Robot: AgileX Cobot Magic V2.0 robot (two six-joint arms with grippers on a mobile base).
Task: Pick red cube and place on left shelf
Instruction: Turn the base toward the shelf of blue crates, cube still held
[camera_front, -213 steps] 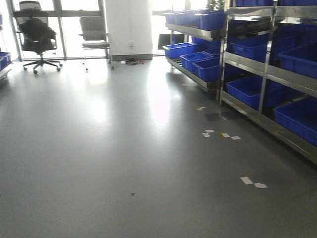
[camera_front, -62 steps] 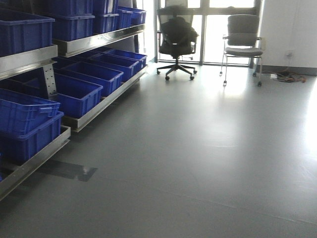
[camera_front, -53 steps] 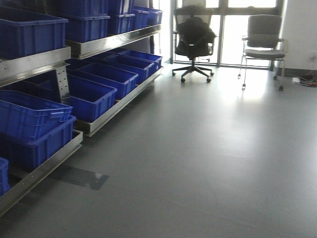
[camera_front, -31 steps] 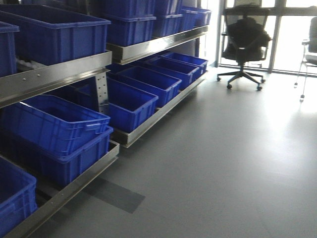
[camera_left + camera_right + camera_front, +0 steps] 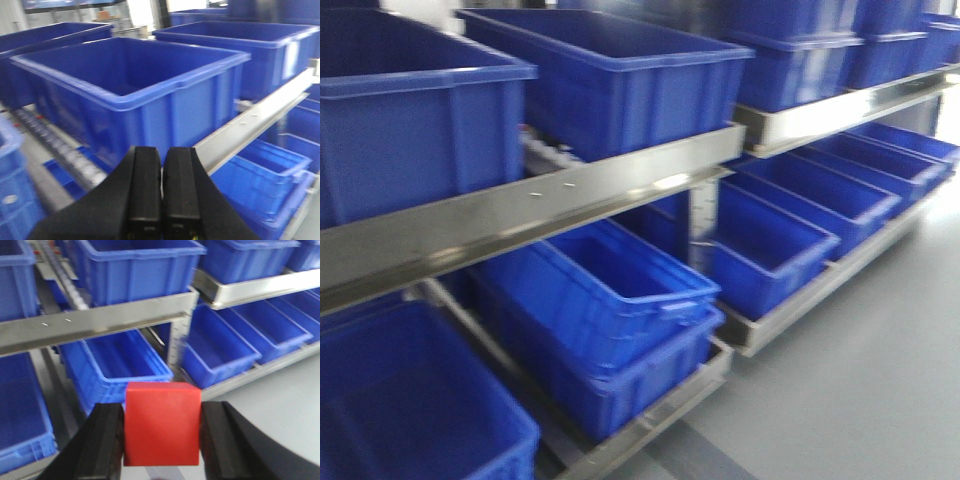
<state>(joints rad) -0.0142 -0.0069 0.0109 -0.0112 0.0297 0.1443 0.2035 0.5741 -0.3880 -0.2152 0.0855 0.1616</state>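
The seemingly rigid, light red cube (image 5: pixel 162 422) is clamped by 2 flat opposite faces in the right gripper (image 5: pixel 162 436) near the left shelf (image 5: pixel 570 190); the left gripper (image 5: pixel 161 185) is closed empty.

The front view has swung round and closed in on the shelf (image 5: pixel 570 195). At the earliest moment it showed open floor, with racking along the right edge and two chairs by the windows. A second ago the racking stood at the left, with the chairs far behind it. Half a second ago it was nearer, with one chair at the right. Now the shelf's rail and blue crates (image 5: pixel 610 80) fill nearly the whole frame, blurred. The chairs and windows have left it, and the floor (image 5: pixel 880 390) shows only at lower right.
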